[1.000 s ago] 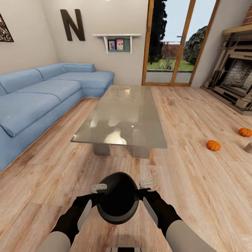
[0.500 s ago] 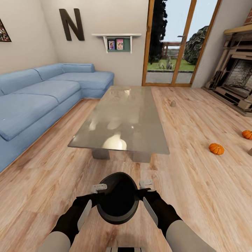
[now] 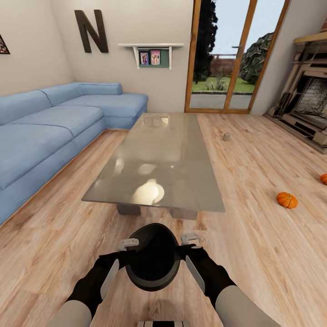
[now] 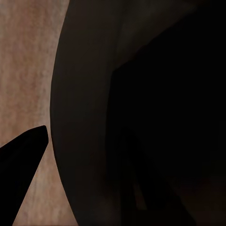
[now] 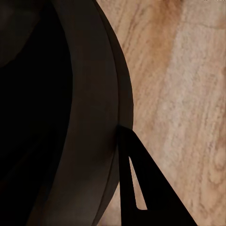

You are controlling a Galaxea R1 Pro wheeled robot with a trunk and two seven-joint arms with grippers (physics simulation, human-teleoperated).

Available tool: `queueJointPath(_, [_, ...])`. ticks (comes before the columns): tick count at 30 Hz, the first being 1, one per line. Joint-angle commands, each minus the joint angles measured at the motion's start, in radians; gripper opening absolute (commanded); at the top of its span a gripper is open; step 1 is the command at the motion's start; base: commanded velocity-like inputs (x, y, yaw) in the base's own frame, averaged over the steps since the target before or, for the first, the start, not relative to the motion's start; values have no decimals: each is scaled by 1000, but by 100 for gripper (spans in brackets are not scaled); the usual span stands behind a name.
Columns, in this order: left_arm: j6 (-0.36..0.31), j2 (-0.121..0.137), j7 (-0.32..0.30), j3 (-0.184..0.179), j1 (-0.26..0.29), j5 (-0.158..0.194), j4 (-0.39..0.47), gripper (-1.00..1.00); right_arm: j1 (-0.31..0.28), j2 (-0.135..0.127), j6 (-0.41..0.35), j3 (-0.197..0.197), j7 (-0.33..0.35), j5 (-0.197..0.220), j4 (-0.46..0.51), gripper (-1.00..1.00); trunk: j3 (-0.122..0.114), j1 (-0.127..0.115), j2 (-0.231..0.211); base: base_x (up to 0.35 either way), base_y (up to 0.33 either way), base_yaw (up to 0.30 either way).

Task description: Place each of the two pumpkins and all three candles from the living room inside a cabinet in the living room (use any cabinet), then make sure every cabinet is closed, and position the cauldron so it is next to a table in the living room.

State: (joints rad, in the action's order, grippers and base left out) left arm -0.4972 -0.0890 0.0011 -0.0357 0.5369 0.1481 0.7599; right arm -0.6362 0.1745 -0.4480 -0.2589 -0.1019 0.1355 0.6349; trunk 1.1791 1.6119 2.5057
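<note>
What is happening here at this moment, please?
A two-armed robot holds a dark cauldron between its arms, the left pincer and the right pincer at opposite sides of the rim. It faces the grey coffee table at a short distance. On the wood floor to the right lie a pumpkin, a second pumpkin at the picture's edge, and a candle near the glazed doors. A blue sofa stands to the left.

Light wood plank floor [image 3: 254,254] carries the grey glossy table [image 3: 159,163], its top bare. Right of the table lie an orange pumpkin [image 3: 287,200] and, farther back, a small beige candle [image 3: 225,136].
</note>
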Motion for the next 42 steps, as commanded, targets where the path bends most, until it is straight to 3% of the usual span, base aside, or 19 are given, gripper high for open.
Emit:
queueJointPath(1, [-4,0,0,-5,0,21,1,-100,-1,0,-1,-4,39,36,66,-100,1,0,0,32,0,0])
queueJointPath(8, [-4,0,0,-4,0,21,1,-100,-1,0,-1,-4,39,36,66,-100,1,0,0,7,0,0])
queueJointPath(20, [-4,0,0,-6,0,21,1,-100,-1,0,-2,-4,40,36,66,-100,47,5,3,0,0,0])
queueJointPath(42, [-4,0,0,-6,0,21,1,-100,-1,0,0,-4,41,36,66,-100,47,5,3,64,0,0])
